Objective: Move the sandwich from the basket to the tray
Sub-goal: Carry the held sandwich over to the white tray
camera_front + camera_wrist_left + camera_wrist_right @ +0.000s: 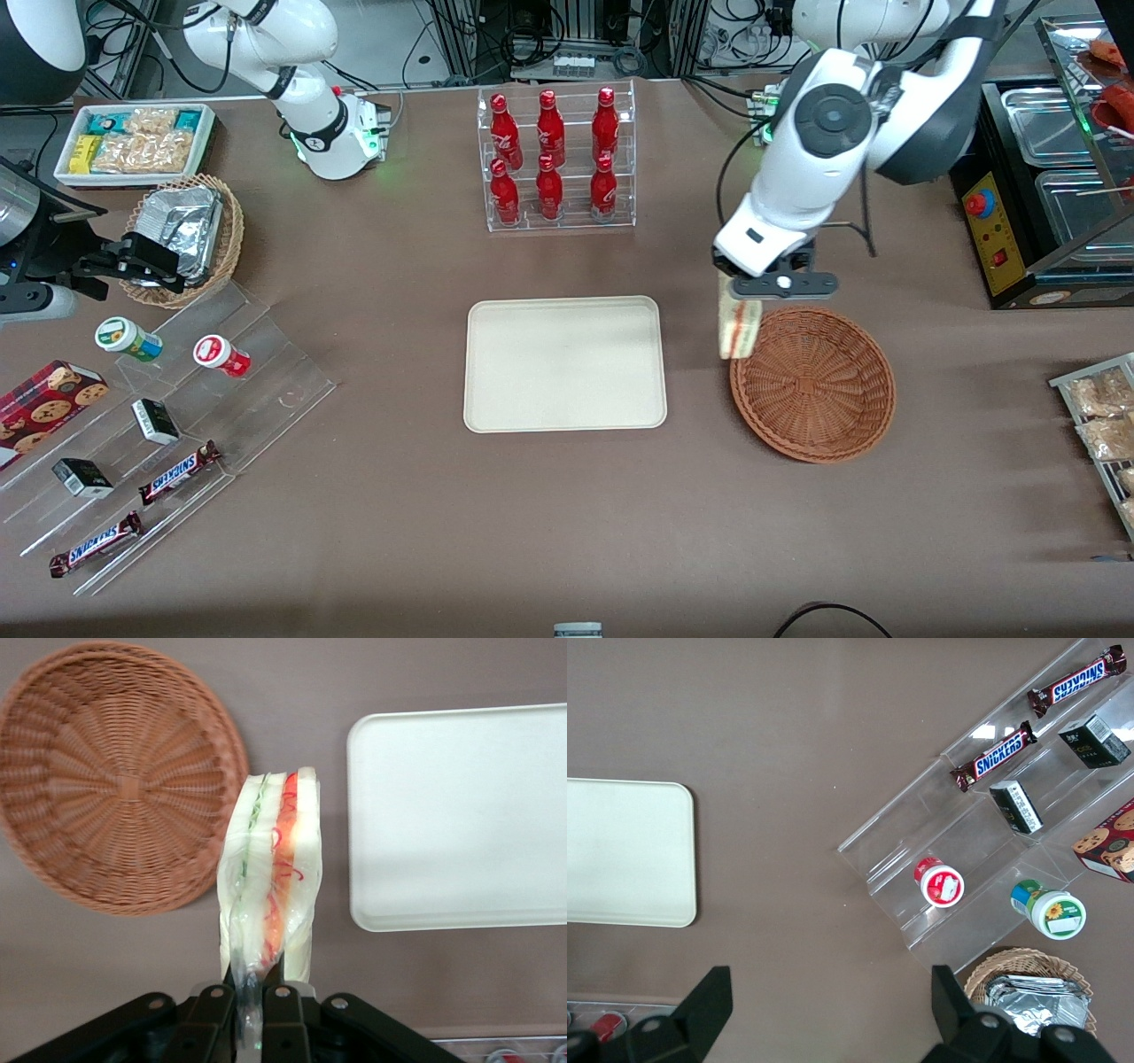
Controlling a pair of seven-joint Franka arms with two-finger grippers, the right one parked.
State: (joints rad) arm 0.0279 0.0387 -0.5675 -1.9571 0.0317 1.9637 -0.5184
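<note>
The sandwich [739,328] hangs in the air, clamped in the gripper [742,301] of the working arm. In the front view it sits over the basket's [824,416] rim on the side facing the tray [496,416], its lower end just overlapping the wicker edge. In the wrist view, the sandwich [270,895] shows as a wedge in clear wrap, white bread on both faces with green, red and pink layers running down its cut edge, and it points straight out from the gripper [258,992]. The black fingers [282,1005] are pressed close together on the wrapped end of the wedge, so the jaws stand narrow, closed on the sandwich. In that same view the sandwich lies mostly over bare brown table between the basket [115,788] and the tray [461,815], overlapping the basket's rim but clear of the tray.

The arm reaches in from the working arm's end of the table, its white forearm sloping down toward the front camera, and the wrist turns the gripper downward above the basket's edge.

The basket holds nothing inside and the tray's surface is bare. Farther from the front camera than the tray stands a clear rack of red bottles [555,159]. Toward the parked arm's end of the table lie a tan basket of foil packets [190,235], a white bin of snacks [133,142] and a clear stepped stand [266,354] with candy bars [177,472].
</note>
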